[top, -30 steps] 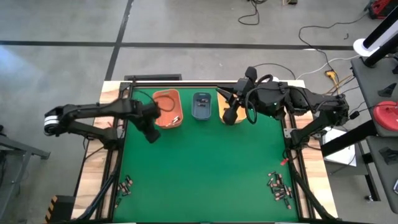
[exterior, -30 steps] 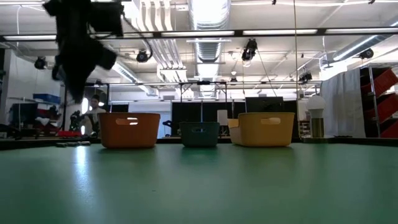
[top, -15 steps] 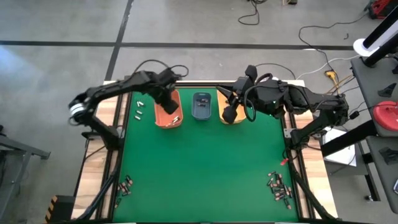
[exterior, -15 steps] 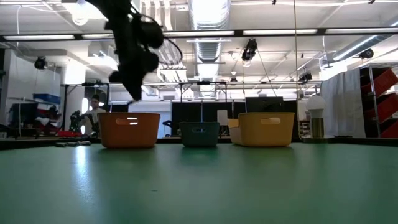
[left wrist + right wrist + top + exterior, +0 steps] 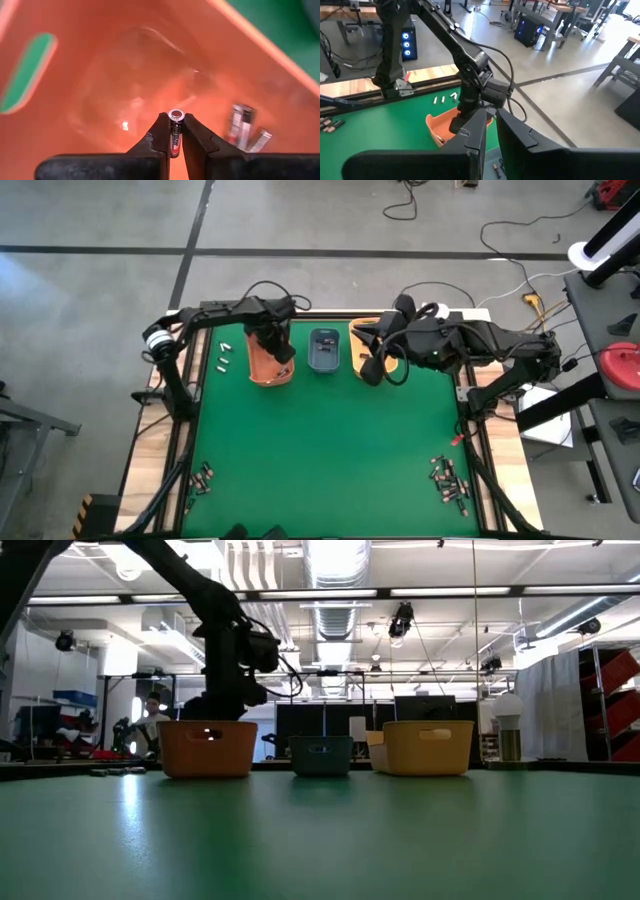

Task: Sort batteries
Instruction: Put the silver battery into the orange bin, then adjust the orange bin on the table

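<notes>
Left claw (image 5: 176, 131) pinches one battery (image 5: 175, 131) over the orange bin (image 5: 262, 358), few batteries (image 5: 244, 131) just beside it inside, piles (image 5: 450, 481) on the desk (image 5: 330, 450) well away still unsorted.

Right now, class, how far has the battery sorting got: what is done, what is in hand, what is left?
Done: a few batteries already lie in the orange bin. In hand: the left gripper is inside that bin, shut on a battery. The right gripper waits over the yellow-orange bin. Left: loose batteries near the table's front right corner and front left, plus a few beside the orange bin.
</notes>
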You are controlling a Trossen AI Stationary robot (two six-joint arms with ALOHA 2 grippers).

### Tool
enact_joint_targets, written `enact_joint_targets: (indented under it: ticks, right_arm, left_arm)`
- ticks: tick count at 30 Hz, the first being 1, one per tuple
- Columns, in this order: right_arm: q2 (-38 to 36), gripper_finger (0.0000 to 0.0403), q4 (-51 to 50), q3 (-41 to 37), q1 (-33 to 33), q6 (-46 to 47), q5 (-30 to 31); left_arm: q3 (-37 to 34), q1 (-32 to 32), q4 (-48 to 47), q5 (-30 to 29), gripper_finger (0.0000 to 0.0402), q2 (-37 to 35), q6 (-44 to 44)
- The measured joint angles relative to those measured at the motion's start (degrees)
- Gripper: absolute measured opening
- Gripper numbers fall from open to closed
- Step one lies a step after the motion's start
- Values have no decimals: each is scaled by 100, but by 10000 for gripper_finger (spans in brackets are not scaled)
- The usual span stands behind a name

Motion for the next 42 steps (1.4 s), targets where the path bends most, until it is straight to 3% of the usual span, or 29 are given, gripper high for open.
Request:
enact_joint_targets:
  ticks: [7, 19, 34, 42]
  right_arm:
    - [0, 38, 0, 0, -13, -140, 2]
    - [0, 38, -9, 0, -11, -149, 4]
    - [0, 38, -2, 0, -13, -149, 7]
    - [0, 38, -3, 0, -13, -149, 9]
  left_arm:
    - [-19, -39, 39, -308, 11, 174, -13]
    - [-277, -85, 313, -320, 15, 316, -58]
    - [-162, -83, 262, -367, 130, 260, 155]
    - [6, 35, 68, -430, 155, -66, 260]
